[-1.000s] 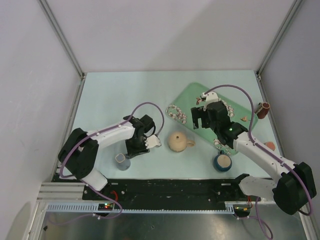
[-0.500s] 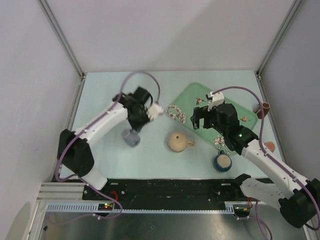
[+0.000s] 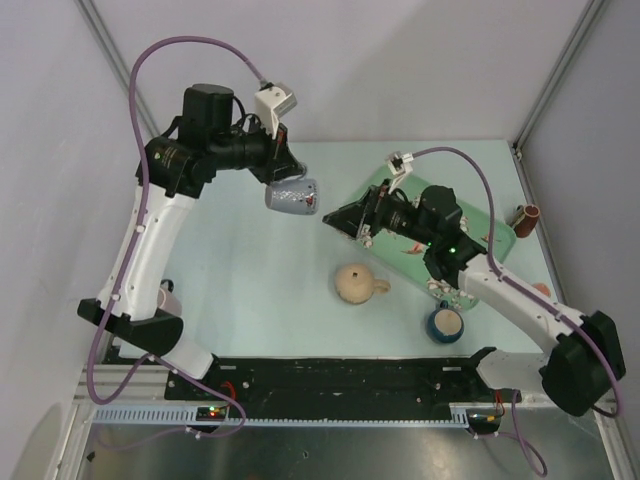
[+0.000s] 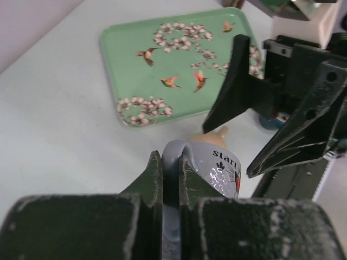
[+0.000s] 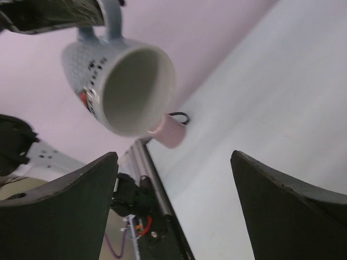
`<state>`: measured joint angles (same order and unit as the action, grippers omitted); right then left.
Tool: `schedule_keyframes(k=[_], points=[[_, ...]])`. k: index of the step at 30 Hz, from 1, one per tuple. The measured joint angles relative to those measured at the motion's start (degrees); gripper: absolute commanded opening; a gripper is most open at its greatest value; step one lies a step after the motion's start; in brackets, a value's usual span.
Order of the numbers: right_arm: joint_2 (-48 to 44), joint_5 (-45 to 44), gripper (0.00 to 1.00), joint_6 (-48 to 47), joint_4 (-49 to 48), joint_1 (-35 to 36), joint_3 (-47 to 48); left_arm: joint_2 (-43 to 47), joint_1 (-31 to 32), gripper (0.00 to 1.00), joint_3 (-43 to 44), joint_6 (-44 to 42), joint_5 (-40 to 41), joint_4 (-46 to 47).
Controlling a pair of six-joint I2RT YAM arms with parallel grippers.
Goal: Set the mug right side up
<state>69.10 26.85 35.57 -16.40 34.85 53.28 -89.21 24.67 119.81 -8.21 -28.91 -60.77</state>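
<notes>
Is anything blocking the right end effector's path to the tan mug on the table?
Nothing visible does. Only bare table shows between the open right end effector and the tan mug. That end effector faces away, though, toward the grey printed mug held by the left end effector.

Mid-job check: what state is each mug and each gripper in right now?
tan mug: on the table, seemingly mouth down, untouched.
grey mug: in the air, tipped sideways, held by its handle.
dark blue mug: upside down on the table.
mauve mug: on the table, orientation unclear.
left gripper: fingers shut on the grey mug's handle.
right gripper: fingers open, empty.
</notes>
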Motion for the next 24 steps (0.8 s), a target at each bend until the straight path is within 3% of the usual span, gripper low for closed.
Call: schedule_keyframes(k=[4,8,12,15,16,17,18,20,24], points=[[3.7,3.7,0.84,6.4,-9.8,1.0,0.1,-0.3,0.0,0.00,0.1,1.9,-2.8,-1.1],[6.0,5.4,0.72,10.2,-16.7,1.8,1.2,-0.9,0.0,0.00,0.1,2.8,-4.3,-2.0],[10.1,7.2,0.42,13.6,-21.7,2.7,4.9,-0.9,0.0,0.00,0.1,3.4,-5.0,-2.4],[13.4,9.1,0.09,16.8,-24.8,3.2,7.1,-0.9,-0.1,0.02,0.0,3.3,-4.8,-2.3],[14.2,9.8,0.05,19.0,-25.5,2.9,7.3,-0.9,-0.5,0.13,0.0,3.1,-4.8,-2.1],[15.1,10.4,0.02,20.5,-26.2,2.3,7.6,-0.7,-1.0,0.56,0.0,2.8,-4.7,-1.9],[15.9,11.8,0.01,21.7,-26.8,1.8,8.3,-0.7,-1.1,0.78,0.0,2.6,-4.5,-1.7],[16.2,12.5,0.00,20.7,-25.4,0.9,9.4,-0.9,-1.0,0.94,-0.1,2.8,-2.4,-0.9],[15.6,9.4,0.00,13.1,-9.9,-1.9,11.8,-0.9,-0.6,0.99,-0.1,2.5,8.9,-0.8]])
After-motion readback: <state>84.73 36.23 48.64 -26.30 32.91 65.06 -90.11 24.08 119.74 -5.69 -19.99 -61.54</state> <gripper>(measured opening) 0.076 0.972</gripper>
